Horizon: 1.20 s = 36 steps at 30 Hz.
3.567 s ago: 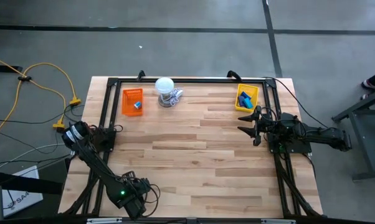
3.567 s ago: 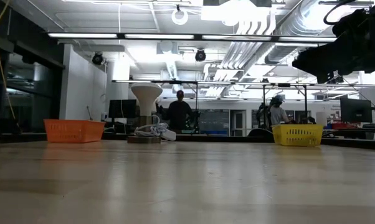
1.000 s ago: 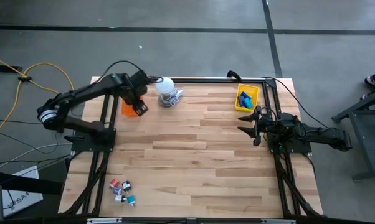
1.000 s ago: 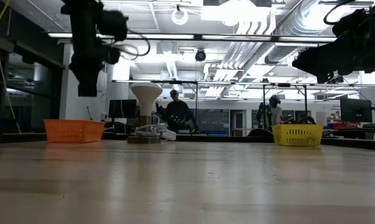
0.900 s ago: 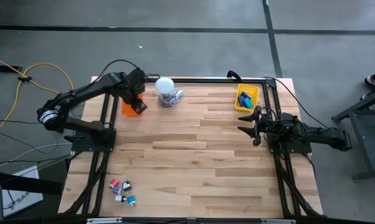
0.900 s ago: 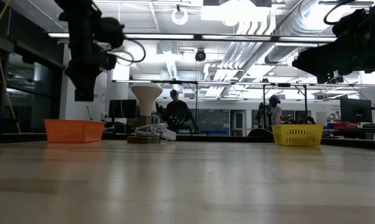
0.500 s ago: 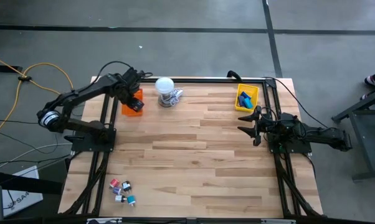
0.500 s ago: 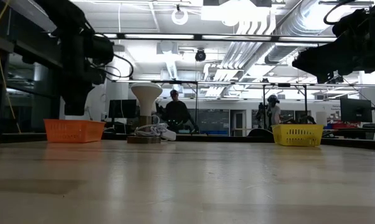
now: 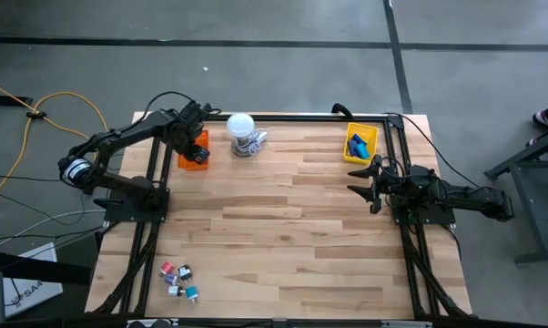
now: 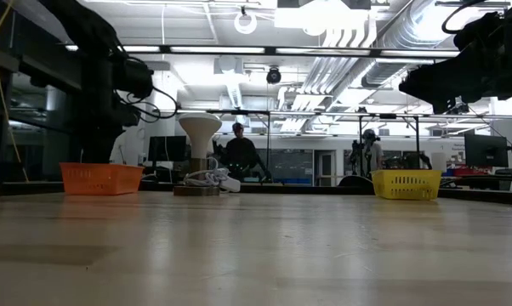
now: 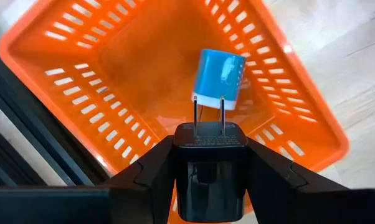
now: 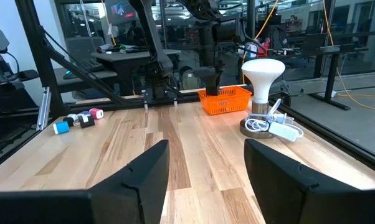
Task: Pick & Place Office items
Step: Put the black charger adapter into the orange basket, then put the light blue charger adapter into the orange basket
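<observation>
The left pincer [image 11: 209, 165] hangs over the orange tray [image 11: 122, 93] at the desk's [image 9: 292, 228] far left, pinching a black plug adapter [image 11: 209, 171] (prongs pointing down). A blue-and-white adapter [image 11: 218, 78] lies inside the tray. More small office items [image 9: 178, 278] sit near the desk's front left edge. The right pincer [image 9: 363, 179] waits at the right, fingers spread, near the yellow tray [image 9: 360, 143].

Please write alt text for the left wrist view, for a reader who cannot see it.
The left tool grips a black plug adapter, prongs pointing forward, over an orange basket. A blue-and-white adapter lies inside the basket, which sits on a pale wooden table.
</observation>
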Motion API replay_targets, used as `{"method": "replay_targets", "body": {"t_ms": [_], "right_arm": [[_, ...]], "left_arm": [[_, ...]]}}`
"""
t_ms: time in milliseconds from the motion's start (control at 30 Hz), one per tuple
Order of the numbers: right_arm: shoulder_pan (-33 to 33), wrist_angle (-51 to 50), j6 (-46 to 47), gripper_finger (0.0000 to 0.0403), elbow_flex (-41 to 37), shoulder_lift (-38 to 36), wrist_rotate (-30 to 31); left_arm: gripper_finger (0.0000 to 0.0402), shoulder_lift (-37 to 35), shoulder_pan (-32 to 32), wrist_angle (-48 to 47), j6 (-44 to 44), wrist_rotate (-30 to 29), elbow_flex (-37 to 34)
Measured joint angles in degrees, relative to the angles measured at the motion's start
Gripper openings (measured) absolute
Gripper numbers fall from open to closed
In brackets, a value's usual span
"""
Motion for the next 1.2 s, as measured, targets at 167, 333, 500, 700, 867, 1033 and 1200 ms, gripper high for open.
{"method": "replay_targets", "body": {"t_ms": [167,333,500,700,867,1033,1200], "right_arm": [[0.0,0.0,0.0,0.0195,0.0,0.0,0.0],[0.0,0.0,0.0,0.0195,0.0,0.0,0.0],[0.0,0.0,0.0,0.0195,0.0,0.0,0.0],[0.0,0.0,0.0,0.0195,0.0,0.0,0.0],[0.0,0.0,0.0,0.0195,0.0,0.0,0.0],[0.0,0.0,0.0,0.0195,0.0,0.0,0.0],[0.0,0.0,0.0,0.0195,0.0,0.0,0.0]], "left_arm": [[0.0167,1.1,0.0,0.3,-0.1,0.1,0.0],[0.0186,1.2,0.0,1.3,0.1,0.1,0.0],[0.0188,1.2,0.0,1.3,0.0,0.1,0.0],[0.0189,1.2,0.0,1.3,0.0,0.2,0.0],[0.0189,-0.3,0.4,1.3,1.9,0.3,0.5],[0.0189,-4.3,1.1,0.0,4.4,0.3,3.6],[0.0189,-9.3,-1.7,-4.9,3.8,2.6,7.3]]}}
